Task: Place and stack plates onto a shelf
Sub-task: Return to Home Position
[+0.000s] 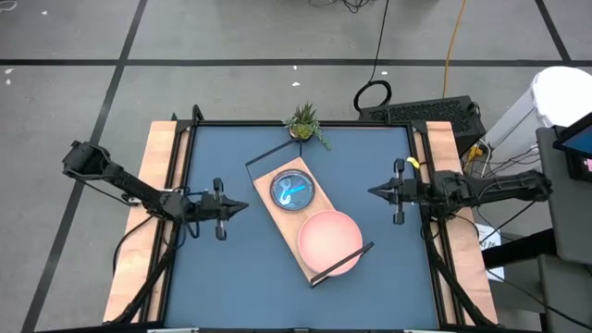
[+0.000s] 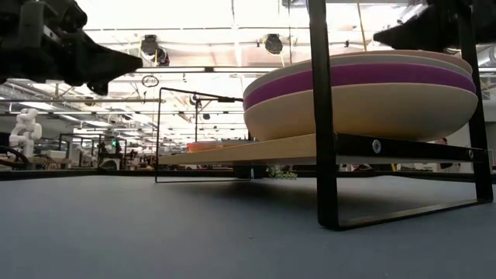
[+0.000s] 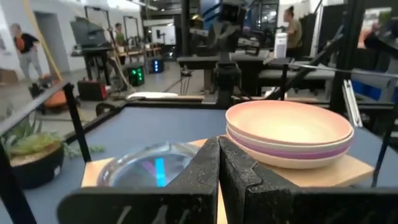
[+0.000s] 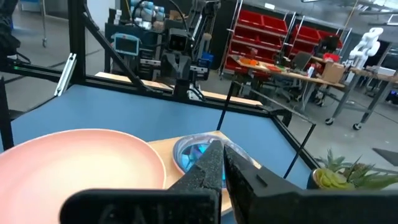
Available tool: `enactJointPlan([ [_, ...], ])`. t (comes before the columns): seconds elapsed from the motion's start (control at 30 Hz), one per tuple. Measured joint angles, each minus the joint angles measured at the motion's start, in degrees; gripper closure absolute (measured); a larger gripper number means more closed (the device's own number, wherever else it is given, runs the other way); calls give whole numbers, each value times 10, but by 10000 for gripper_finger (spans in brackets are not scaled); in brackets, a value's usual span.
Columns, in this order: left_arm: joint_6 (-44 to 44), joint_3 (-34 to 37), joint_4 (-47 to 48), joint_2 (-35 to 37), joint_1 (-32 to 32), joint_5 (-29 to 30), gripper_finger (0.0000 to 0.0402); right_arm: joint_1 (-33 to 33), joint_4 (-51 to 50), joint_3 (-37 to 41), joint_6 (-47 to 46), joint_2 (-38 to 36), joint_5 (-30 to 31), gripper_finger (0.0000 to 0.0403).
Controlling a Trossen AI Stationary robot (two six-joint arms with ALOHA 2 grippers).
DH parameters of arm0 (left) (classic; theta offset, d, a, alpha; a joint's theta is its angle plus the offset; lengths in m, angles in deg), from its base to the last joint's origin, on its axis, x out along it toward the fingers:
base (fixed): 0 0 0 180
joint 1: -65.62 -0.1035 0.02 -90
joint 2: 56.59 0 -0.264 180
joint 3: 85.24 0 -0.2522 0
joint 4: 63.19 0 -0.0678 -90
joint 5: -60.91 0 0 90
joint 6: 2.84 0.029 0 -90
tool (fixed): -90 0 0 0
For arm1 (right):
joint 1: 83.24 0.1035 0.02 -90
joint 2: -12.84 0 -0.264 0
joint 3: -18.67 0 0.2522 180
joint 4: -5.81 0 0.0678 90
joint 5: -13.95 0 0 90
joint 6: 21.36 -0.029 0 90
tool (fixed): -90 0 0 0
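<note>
The shelf [image 1: 282, 215], a light wooden board in a black wire frame, lies slantwise in the middle of the blue table. On its near end stands a stack of large plates [image 1: 328, 242] with the salmon pink one on top; the low view shows purple and cream ones [image 2: 360, 93] beneath. On its far end sits a stack of small translucent plates [image 1: 292, 191], bluish from above. My left gripper [image 1: 242, 207] is shut, left of the shelf, pointing level at it. My right gripper [image 1: 372, 192] is shut, right of the shelf. Neither touches anything.
A small potted plant [image 1: 303, 122] stands at the table's far edge, just beyond the shelf's far corner. Wooden strips and black rails [image 1: 176, 166] run along the table's left and right sides. Bare blue tabletop [image 1: 240, 277] lies near and left of the shelf.
</note>
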Motion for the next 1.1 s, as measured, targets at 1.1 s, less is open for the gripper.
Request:
enactJointPlan([
  [1.1, 63, 0, 203, 229, -111, -184, 399, -1, 169, 166, -7, -30, -90, 403],
])
